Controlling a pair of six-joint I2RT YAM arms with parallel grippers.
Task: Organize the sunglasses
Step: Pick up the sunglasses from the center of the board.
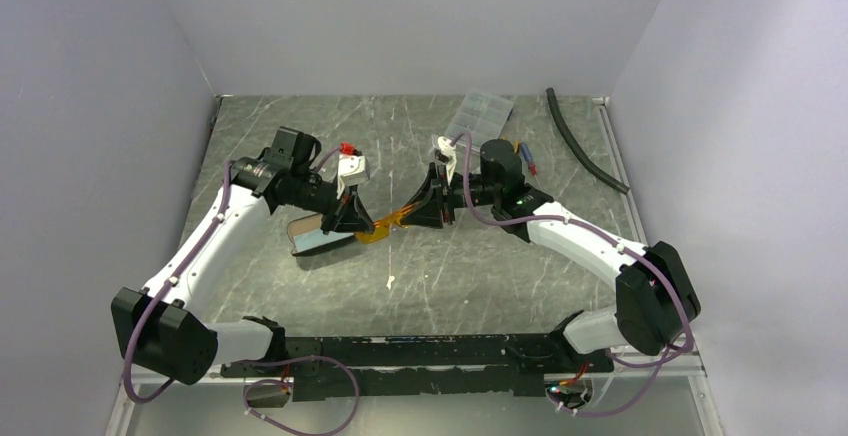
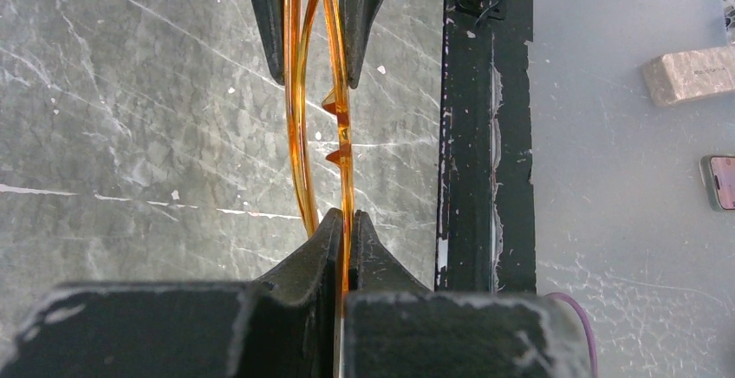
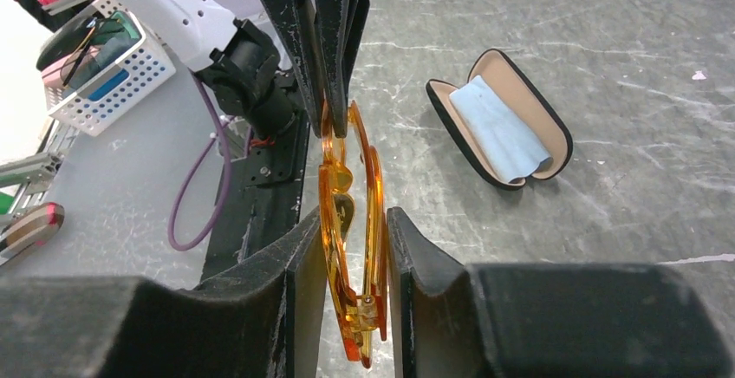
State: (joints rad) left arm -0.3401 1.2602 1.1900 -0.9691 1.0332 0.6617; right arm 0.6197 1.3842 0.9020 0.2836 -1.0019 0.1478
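Observation:
The sunglasses (image 1: 385, 226), translucent orange and folded, hang above the table between my two grippers. My left gripper (image 1: 352, 218) is shut on one end; in the left wrist view its jaws (image 2: 347, 218) pinch a thin orange edge of the sunglasses (image 2: 299, 135). My right gripper (image 1: 425, 214) is closing on the other end. In the right wrist view its jaws (image 3: 355, 215) are closing in on both sides of the sunglasses (image 3: 351, 187) at the hinge. The open glasses case (image 1: 315, 236) lies on the table under the left gripper, with a blue cloth inside (image 3: 500, 118).
A clear compartment box (image 1: 480, 111) and a black hose (image 1: 585, 151) lie at the back right. A small white scrap (image 1: 390, 281) sits on the marble top. The black base rail (image 1: 420, 351) runs along the near edge. A white basket (image 3: 104, 66) stands off the table.

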